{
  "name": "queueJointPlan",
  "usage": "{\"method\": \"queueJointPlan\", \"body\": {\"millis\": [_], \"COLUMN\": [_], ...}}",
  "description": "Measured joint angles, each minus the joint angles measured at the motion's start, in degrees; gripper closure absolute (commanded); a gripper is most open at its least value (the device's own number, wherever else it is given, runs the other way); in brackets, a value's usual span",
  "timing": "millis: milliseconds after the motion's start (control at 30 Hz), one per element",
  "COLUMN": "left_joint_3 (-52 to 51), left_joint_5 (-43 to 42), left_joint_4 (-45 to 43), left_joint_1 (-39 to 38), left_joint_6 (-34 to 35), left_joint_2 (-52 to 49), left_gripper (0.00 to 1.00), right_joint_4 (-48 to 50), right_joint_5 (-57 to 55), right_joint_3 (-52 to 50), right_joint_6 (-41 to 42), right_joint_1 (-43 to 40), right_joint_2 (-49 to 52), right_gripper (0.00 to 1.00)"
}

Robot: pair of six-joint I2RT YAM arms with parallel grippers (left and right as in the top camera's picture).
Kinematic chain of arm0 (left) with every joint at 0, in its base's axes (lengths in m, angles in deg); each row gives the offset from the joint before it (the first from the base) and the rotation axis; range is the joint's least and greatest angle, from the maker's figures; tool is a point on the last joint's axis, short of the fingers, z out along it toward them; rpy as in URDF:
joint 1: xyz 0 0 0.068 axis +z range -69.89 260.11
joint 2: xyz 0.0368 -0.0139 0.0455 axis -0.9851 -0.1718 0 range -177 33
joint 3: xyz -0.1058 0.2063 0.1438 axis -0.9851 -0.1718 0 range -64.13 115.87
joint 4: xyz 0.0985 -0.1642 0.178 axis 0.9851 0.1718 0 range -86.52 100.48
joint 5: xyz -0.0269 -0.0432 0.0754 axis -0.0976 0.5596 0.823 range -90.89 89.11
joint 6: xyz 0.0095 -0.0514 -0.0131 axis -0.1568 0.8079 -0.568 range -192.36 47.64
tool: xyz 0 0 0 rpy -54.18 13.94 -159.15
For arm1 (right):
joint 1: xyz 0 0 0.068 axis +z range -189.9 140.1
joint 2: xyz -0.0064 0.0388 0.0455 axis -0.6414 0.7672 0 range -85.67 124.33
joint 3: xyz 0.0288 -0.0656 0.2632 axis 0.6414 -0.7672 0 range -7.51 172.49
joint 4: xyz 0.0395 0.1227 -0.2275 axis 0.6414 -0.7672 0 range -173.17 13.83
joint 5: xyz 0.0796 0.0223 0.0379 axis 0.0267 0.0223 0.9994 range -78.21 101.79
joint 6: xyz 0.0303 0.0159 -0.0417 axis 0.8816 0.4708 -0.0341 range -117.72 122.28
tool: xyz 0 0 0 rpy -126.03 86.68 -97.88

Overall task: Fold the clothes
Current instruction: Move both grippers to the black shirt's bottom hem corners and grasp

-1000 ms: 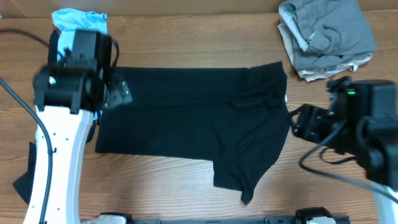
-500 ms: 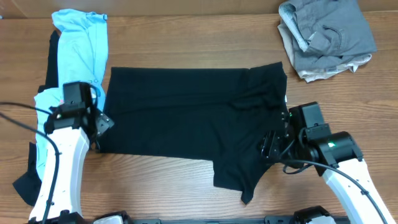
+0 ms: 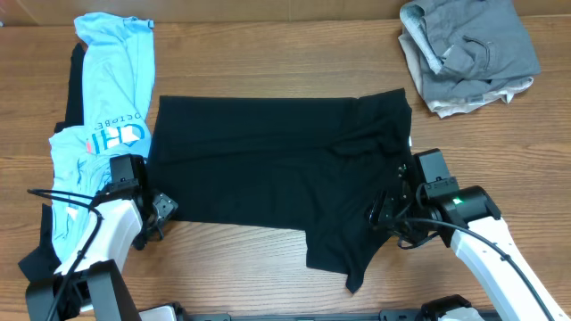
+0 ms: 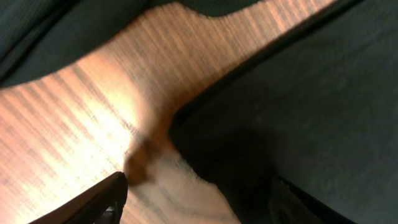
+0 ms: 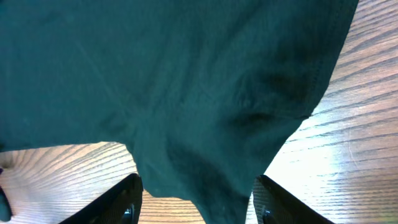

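Observation:
The black shirt (image 3: pixel 268 169) lies spread flat across the middle of the table, one sleeve trailing toward the front edge (image 3: pixel 352 259). My left gripper (image 3: pixel 164 209) is low at the shirt's front-left corner. In the left wrist view its jaws are open (image 4: pixel 199 202), with that corner (image 4: pixel 249 155) lying between them on the wood. My right gripper (image 3: pixel 382 214) hovers over the shirt's right side. In the right wrist view it is open (image 5: pixel 199 202) and is above the flat-lying sleeve of the cloth (image 5: pixel 205 162), which looks teal in that view.
A light-blue printed tee (image 3: pixel 111 98) lies along the left edge over a dark piece (image 3: pixel 36 259). A grey and beige pile (image 3: pixel 468 49) sits at the back right corner. Bare wood (image 3: pixel 268 53) shows behind the shirt.
My left arm has come down from the shirt's back-left corner to its front-left corner, jaws narrowing. My right arm swung in from the right onto the shirt's right side.

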Motion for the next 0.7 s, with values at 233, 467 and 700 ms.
{"method": "queueJointPlan", "body": {"millis": [233,467,700], "left_joint_3": [0.35,1.22,2.14], "left_joint_5": [2.69,3.08,-1.09], "left_joint_4": [-8.28,-11.47,-8.94], "left_joint_1": [0.00,0.33,0.37], "left_joint_6": [0.15,-0.33,-2.23], "left_joint_2": [-2.86,-4.68,-4.70], "left_gripper": [0.36,0.93,0.96], "right_joint_4": [0.11,1.31,0.79], "right_joint_5": [-0.13,-0.28,0.59], "right_joint_3": [-0.04,-1.49,-2.40], "right_joint_6": [0.13,0.35,1.29], "right_joint_1": [0.00,0.00,0.00], "right_joint_2": [0.79,0.81,0.85], "right_gripper": [0.40,0.40,0.45]}}
